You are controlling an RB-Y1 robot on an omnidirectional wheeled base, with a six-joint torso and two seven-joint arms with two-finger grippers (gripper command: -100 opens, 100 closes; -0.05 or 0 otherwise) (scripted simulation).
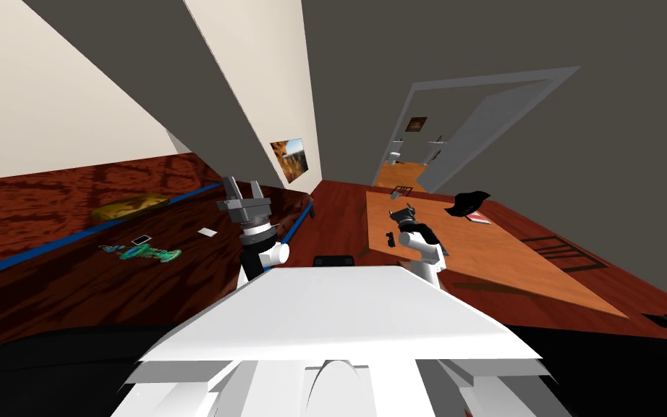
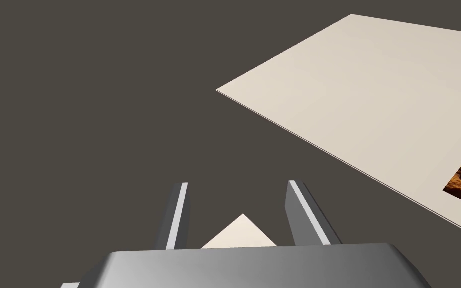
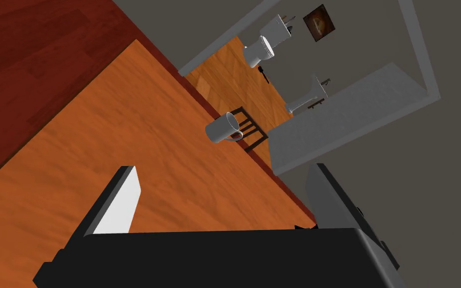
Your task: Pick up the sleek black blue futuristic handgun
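**A:** What sits at the left of the head view?

**B:** A dark red surface (image 1: 71,210) with a blue edge. It carries a yellow lump (image 1: 126,208) and a green toy (image 1: 144,253), and neither looks like the target. Just left of centre the left hand (image 1: 243,184) points up, fingers spread, holding nothing.

**A:** So where is the gun?

**B:** Right of centre. A small dark piece stands at the near left edge of the orange desk (image 1: 513,268), and I take that for the gun (image 1: 391,239). It is too small to confirm the blue. The right hand (image 1: 402,212) is just beside it, slightly higher in the frame, with its fingers wide apart and empty. Its wrist view looks across bare desk to a mug (image 3: 222,128). Further right lies a black lump (image 1: 469,201).

**A:** Which step is this?

**B:** The approach, I'd say, since nothing is gripped yet. Next the right hand needs to tip down and draw in until the gun lies between its fingers. It should line up with the gun's narrow sides before closing.
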